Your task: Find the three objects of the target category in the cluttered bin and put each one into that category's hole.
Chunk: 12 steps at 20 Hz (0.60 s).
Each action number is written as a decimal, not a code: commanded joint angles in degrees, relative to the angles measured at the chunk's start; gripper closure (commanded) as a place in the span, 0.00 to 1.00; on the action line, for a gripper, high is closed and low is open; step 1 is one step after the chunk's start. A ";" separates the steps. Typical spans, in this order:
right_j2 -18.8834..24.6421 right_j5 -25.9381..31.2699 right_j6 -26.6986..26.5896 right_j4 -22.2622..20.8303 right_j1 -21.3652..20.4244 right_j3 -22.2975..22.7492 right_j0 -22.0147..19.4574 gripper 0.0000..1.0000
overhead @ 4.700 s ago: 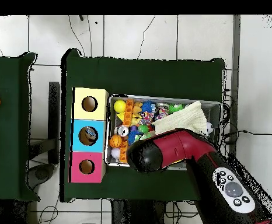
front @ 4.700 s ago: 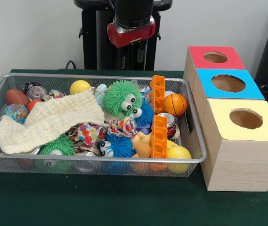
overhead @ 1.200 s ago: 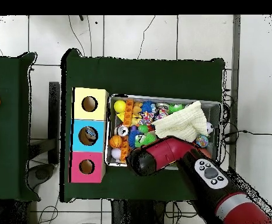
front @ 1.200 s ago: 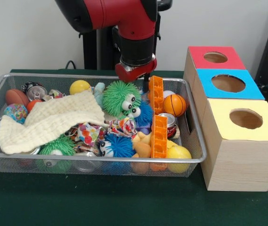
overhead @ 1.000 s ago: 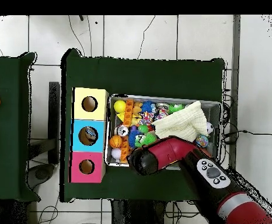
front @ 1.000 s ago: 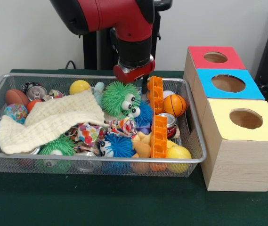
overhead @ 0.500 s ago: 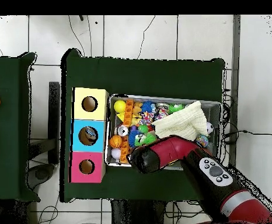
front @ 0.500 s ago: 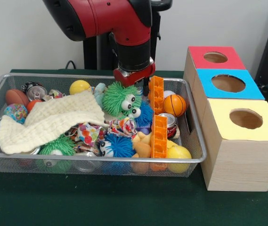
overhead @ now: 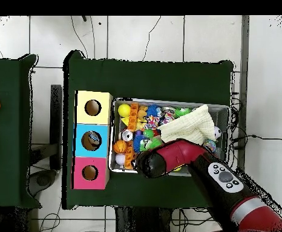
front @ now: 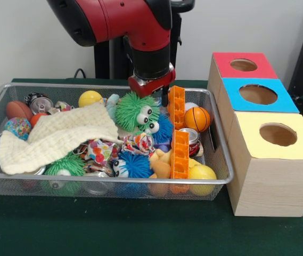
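Lower arm (front: 140,32); bin (front: 60,181) lengthwise, seemingly.

Red-topped box (front: 242,65), yellow-topped box (front: 276,160), dark green table cover (front: 140,229), white wall (front: 29,42), tiled floor (overhead: 143,36)

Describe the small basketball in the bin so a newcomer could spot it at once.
Start at the wire mesh bin and go to its end nearest the three boxes. The mini basketball sits by the far rim, right of the upright orange block. It is the only orange ball with black seams.
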 commanded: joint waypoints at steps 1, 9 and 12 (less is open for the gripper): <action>-0.23 16.58 -18.29 -0.78 1.77 0.42 -1.15 0.00; -1.63 16.29 -16.91 -1.75 2.78 -0.30 -1.04 0.00; -2.45 14.43 -16.07 -3.28 4.82 -1.13 -0.64 0.00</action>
